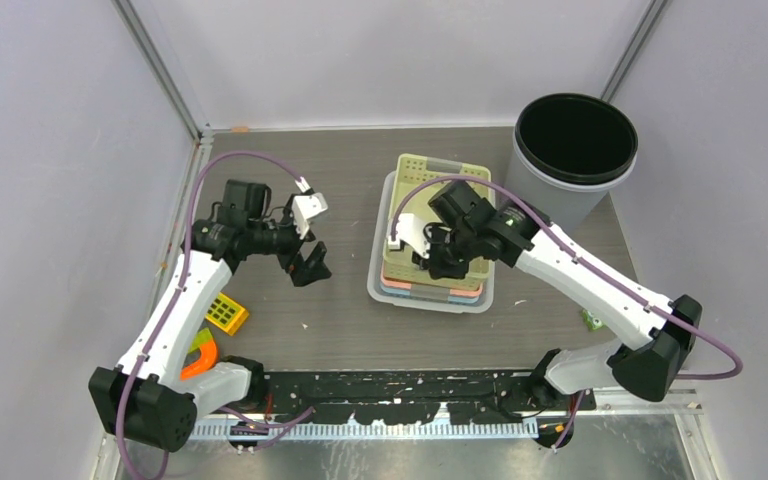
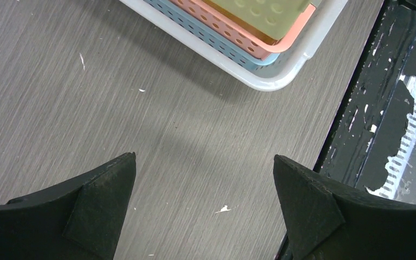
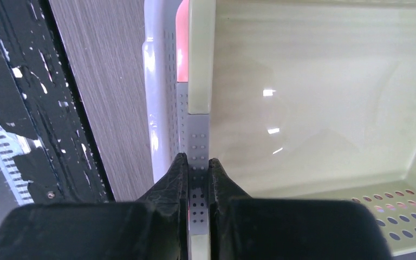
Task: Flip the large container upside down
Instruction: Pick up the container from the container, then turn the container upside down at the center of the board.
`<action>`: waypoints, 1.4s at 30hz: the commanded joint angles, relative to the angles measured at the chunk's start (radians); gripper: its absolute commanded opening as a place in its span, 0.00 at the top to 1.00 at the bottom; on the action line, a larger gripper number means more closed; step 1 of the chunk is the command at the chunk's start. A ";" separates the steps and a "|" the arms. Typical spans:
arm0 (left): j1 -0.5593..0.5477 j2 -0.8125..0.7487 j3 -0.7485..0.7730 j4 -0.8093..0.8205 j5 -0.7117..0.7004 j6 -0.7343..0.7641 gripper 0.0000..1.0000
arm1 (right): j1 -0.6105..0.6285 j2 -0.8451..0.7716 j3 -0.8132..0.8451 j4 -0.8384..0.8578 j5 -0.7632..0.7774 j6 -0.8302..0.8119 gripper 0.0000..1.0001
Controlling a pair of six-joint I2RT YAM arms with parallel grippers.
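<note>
The left claw [image 2: 205,157] is spread and holds nothing. It hangs above bare table [image 1: 300,190], with the large container's near corner ahead of its fingertips. The right claw [image 3: 197,162] is pressed together on a thin perforated grey strip at the near rim of the basket stack. The wrist view does not settle whether that strip belongs to the large container [image 2: 281,78] or to one of the inner baskets [image 1: 450,172]. The large container, the pale grey outermost basket, lies directly below and around the right claw. Treat it as light, thin-walled plastic. The rim will probably flex, the glossy surface may slip, and the nested baskets add weight and are likely to slide out on inversion. Take hold at the rim of a short end, pads across the wall. The container sits flat, mouth up, its long axis running away from the right claw toward the far wall.
</note>
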 commanded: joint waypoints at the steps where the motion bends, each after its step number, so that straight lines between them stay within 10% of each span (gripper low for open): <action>1: 0.008 -0.014 0.033 0.054 0.008 -0.017 0.00 | 0.005 -0.082 0.099 0.030 -0.004 0.030 0.99; 27: 0.008 0.009 0.332 0.068 0.105 -0.109 0.00 | -0.046 0.091 0.697 0.255 -0.396 0.700 0.99; 42: 0.008 -0.124 0.310 0.038 -0.469 -0.163 0.00 | -0.216 0.464 0.705 0.927 -0.602 1.529 0.99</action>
